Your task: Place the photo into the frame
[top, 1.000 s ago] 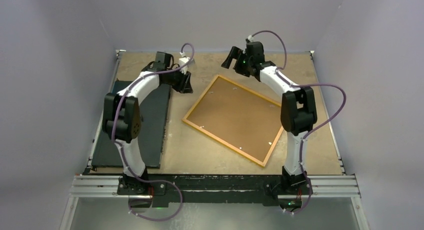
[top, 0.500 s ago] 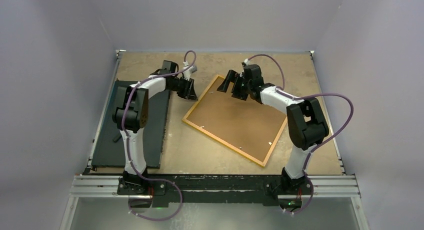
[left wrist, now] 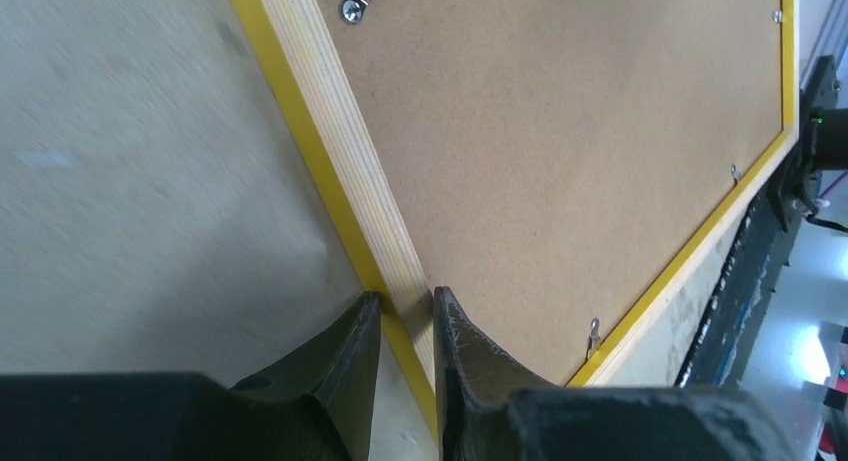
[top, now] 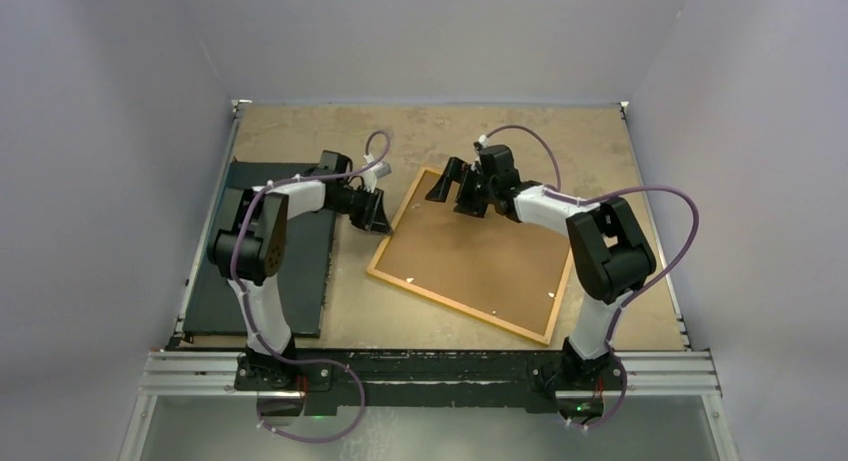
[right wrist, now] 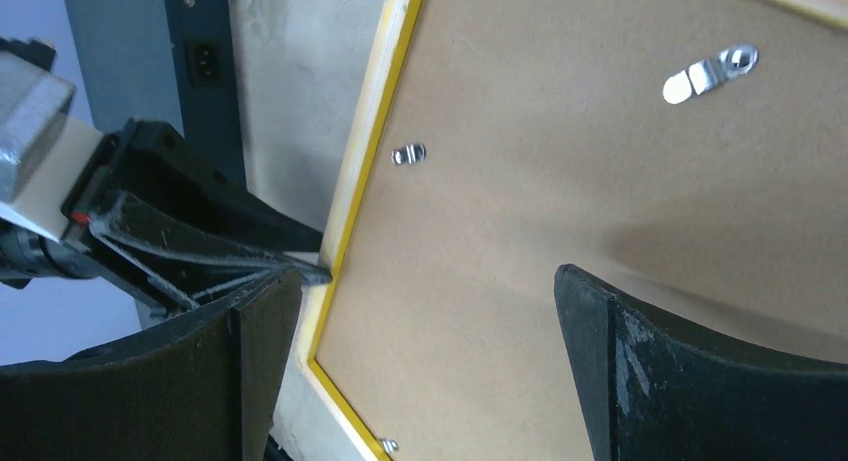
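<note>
The frame (top: 455, 306) lies face down in the middle of the table, its yellow border around a brown backing board (top: 480, 256). My left gripper (top: 378, 219) sits at the frame's left side. In the left wrist view its fingers (left wrist: 405, 299) pinch the frame's wooden rail (left wrist: 340, 131), one outside, one on the inner side. My right gripper (top: 455, 186) hovers open above the backing near the far left corner, with nothing between its fingers (right wrist: 428, 301). The photo is out of view.
A flat black board (top: 270, 271) lies along the table's left side, under the left arm. Small metal clips (right wrist: 710, 71) hold the backing at the frame's inner edge. A metal rail (top: 430, 371) runs along the near table edge.
Both arms came nearer. The left gripper reached the frame's left rail and narrowed onto it. The right gripper came down from the far edge to over the backing. The frame shifted slightly nearer.
</note>
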`<action>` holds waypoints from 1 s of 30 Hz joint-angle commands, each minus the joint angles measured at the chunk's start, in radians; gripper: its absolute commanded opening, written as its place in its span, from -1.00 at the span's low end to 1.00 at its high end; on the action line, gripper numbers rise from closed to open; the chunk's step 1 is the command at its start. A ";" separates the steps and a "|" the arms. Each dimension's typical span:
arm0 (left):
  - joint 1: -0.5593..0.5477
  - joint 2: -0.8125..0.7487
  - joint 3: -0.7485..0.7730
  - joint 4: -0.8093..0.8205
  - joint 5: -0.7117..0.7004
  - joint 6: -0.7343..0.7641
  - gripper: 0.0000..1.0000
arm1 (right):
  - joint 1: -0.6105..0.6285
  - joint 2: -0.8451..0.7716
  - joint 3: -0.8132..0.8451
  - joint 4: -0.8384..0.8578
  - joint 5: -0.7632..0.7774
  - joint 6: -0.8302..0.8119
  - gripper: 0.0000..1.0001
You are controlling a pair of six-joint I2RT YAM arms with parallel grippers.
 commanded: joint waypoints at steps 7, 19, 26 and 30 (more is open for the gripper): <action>-0.023 -0.258 -0.292 0.045 -0.025 -0.025 -0.53 | 0.132 -0.026 -0.023 0.043 0.002 0.068 0.98; -0.021 -0.232 -0.253 0.252 -0.049 -0.171 -0.46 | 0.223 0.065 0.046 0.067 0.060 0.178 0.96; -0.022 -0.173 -0.249 0.297 -0.046 -0.187 -0.53 | 0.223 0.115 0.089 0.058 0.081 0.181 0.89; -0.021 -0.148 -0.240 0.274 -0.062 -0.168 -0.60 | 0.223 0.135 0.104 0.049 0.087 0.182 0.84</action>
